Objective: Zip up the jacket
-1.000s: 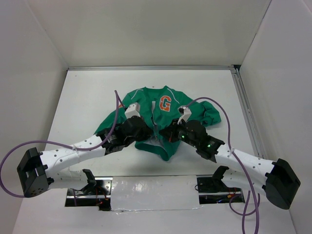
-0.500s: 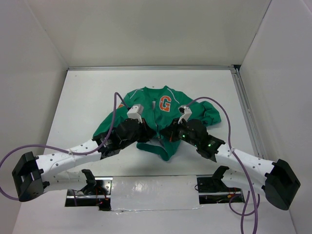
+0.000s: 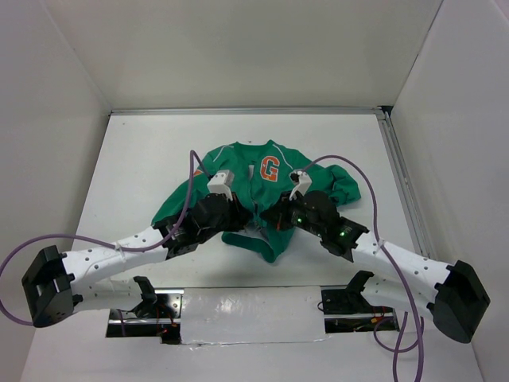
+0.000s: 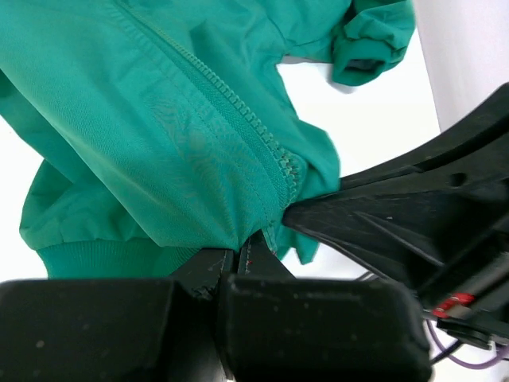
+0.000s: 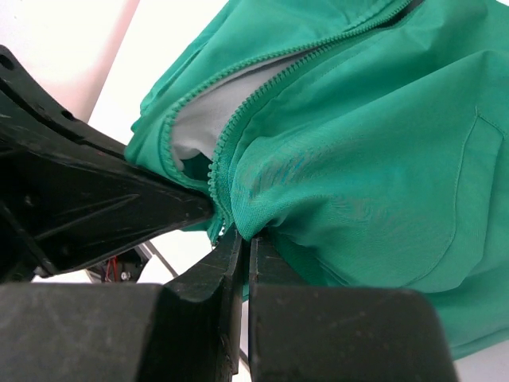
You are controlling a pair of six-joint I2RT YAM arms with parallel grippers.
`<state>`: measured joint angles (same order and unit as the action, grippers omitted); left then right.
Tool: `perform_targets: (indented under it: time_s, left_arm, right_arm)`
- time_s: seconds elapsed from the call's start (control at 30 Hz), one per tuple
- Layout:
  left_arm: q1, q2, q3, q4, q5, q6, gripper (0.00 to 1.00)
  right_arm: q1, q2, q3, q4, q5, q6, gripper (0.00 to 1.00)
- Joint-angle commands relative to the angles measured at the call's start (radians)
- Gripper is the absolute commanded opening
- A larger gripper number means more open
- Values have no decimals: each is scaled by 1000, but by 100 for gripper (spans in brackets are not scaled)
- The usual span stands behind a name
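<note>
The green jacket (image 3: pixel 266 187) with an orange "G" patch (image 3: pixel 270 169) lies in the middle of the table, collar at the far side. Its front is open near the hem, white lining showing. My left gripper (image 3: pixel 242 221) is shut on the jacket's left front edge near the hem, pinching fabric beside the zipper teeth (image 4: pixel 238 111). My right gripper (image 3: pixel 274 220) is shut on the right front edge (image 5: pixel 238 227) beside its zipper teeth (image 5: pixel 219 171). The two grippers sit close together, almost touching. The zipper slider is hidden.
White walls enclose the table; a metal rail (image 3: pixel 402 183) runs along the right side. Purple cables (image 3: pixel 188 187) arc over both arms. A silver taped plate (image 3: pixel 250 314) and the arm mounts lie at the near edge.
My left gripper has turned a little, staying in place next to the right gripper. The right gripper has barely shifted.
</note>
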<state>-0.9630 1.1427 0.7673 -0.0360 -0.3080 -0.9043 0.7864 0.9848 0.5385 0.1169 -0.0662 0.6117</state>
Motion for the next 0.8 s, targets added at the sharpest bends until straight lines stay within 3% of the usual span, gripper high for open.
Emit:
perform_targets:
  time_s: [0.0, 0.33, 0.6, 0.77]
  left_arm:
    - [-5, 9, 20, 48, -31, 54, 0]
    - [-6, -3, 0, 71, -51, 73, 0]
    - [-5, -34, -48, 177, -43, 148, 0]
    - [-5, -34, -46, 179, -40, 166, 0]
  right_arm:
    - [-6, 9, 80, -42, -15, -20, 0]
    - [-15, 41, 104, -102, -60, -26, 0]
    - [-47, 81, 95, -88, -224, -63, 0]
    - [-62, 69, 83, -69, -248, -61, 0]
